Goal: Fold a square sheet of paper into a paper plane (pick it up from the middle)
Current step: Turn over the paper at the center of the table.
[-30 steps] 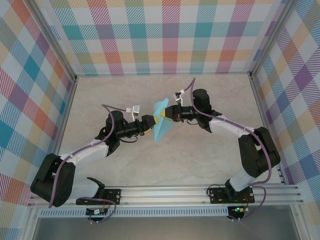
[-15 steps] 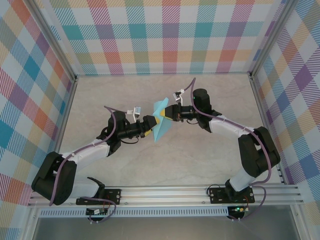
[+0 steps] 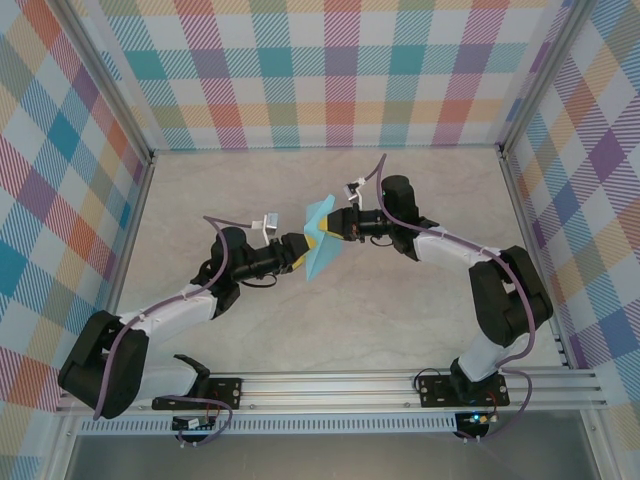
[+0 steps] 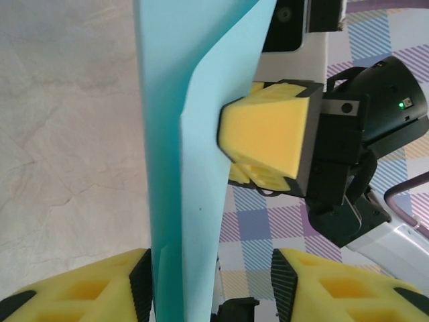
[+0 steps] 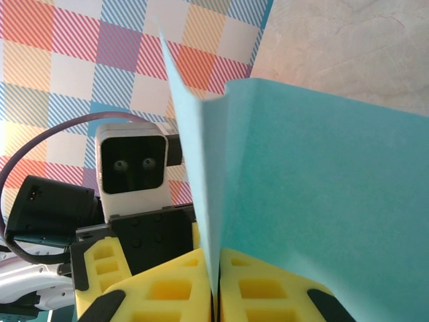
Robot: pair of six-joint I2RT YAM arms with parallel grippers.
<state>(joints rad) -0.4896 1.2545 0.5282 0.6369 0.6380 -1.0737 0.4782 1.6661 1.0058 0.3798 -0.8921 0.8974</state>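
The light blue sheet of paper [image 3: 320,242] hangs folded in the air over the middle of the table, standing on edge with a layered flap [image 4: 194,168]. My right gripper [image 3: 337,228] is shut on it from the right, and the yellow pads [image 5: 171,288] pinch the folded edge of the paper [image 5: 322,188]. My left gripper [image 3: 300,254] faces it from the left and is open. The paper runs between its fingers, close against the left pad [image 4: 142,287] and apart from the right pad [image 4: 285,285]. The right gripper's yellow finger [image 4: 268,134] presses the paper's far side.
The beige marbled tabletop [image 3: 400,310] lies below both arms. Checkered walls [image 3: 330,70] and aluminium posts [image 3: 530,210] close in the back and sides. The left wrist camera [image 5: 131,164] sits just behind the paper.
Both grippers and the paper have drifted slightly left and toward the back. The right gripper's hold on the paper looks the same.
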